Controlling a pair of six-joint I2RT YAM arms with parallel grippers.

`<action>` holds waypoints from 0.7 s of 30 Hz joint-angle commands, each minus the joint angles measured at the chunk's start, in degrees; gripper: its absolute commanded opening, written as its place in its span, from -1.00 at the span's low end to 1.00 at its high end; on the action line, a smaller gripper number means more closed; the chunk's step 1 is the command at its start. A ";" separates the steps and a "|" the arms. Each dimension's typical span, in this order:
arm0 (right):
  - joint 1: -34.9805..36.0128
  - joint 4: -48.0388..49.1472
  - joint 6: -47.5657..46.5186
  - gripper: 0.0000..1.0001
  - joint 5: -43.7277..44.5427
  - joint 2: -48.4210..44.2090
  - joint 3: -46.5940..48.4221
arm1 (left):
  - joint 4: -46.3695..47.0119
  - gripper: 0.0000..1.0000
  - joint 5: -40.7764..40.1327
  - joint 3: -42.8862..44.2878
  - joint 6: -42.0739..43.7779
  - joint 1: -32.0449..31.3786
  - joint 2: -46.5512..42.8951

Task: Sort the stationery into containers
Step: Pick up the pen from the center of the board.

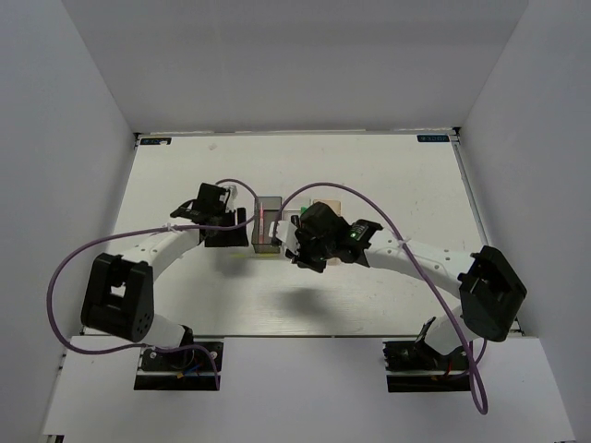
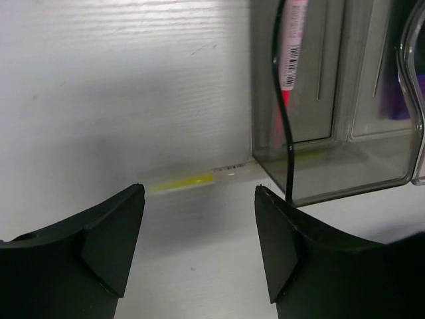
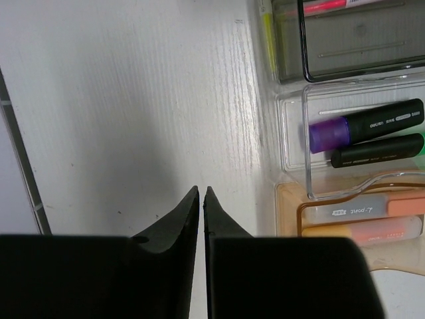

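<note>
1. yellow first: the yellow pen lies flat on the table, one end tucked against the foot of the smoky grey bin, in no container, so i judge it the piece left to sort
2. a pink pen leans inside that grey bin; the clear bin holds the purple-capped highlighter and the green-capped highlighter; the orange-tan bin holds pale highlighters
3. the left gripper hangs low, fingers spread wide, nothing between them, the pen just ahead of the tips
4. to do it well, i'd say: the pen runs roughly along the line from finger to finger, so turn the wrist to straddle it crosswise, take the free end away from the bin wall, and come down gently
5. the right gripper has its fingers all but together, empty, low over bare table beside the row
6. from above, the left arm reaches forward and bends in toward the grey end; the right arm stretches across to the near side of the bins
</note>
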 commanded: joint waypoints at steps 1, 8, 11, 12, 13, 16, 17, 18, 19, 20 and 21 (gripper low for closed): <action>-1.16 1.47 0.74 -0.82 -2.39 -1.34 -0.70 | 0.13 0.54 6.93 4.34 12.01 -0.52 2.83; -3.01 1.21 1.18 -0.82 -4.42 -1.25 -0.70 | 0.03 0.15 10.45 3.75 25.38 0.70 4.07; -3.45 1.21 1.35 -0.82 -5.03 -0.99 -0.70 | 1.96 0.11 14.92 1.20 26.35 3.17 2.58; -3.45 1.30 1.44 -0.82 -5.21 -0.98 -0.53 | 2.15 0.11 16.24 0.32 27.92 4.56 2.31; -3.54 0.86 1.44 -0.82 -5.21 -0.98 -0.44 | 1.97 0.11 18.51 0.14 28.63 4.75 2.05; -3.98 0.95 1.70 -0.82 -5.74 -0.72 -0.35 | 1.45 0.17 21.87 -0.74 32.41 4.84 2.66; -3.89 0.95 1.71 -0.82 -5.83 -0.72 -0.26 | 1.10 0.17 22.57 -0.39 32.85 4.76 3.36; -4.24 0.77 1.79 -0.82 -6.00 -0.81 -0.17 | 0.40 0.17 23.27 0.22 33.29 4.75 4.50; -4.33 0.77 1.79 -0.82 -6.00 -0.81 -0.26 | 0.13 0.17 23.63 0.40 33.73 4.84 4.86; -4.59 0.60 1.88 -0.82 -6.26 -0.98 -0.17 | -0.13 0.17 24.15 0.66 33.91 4.84 5.47; -5.03 0.60 1.97 -0.82 -6.70 -0.98 -0.26 | -0.22 0.17 24.51 0.93 33.91 4.93 5.56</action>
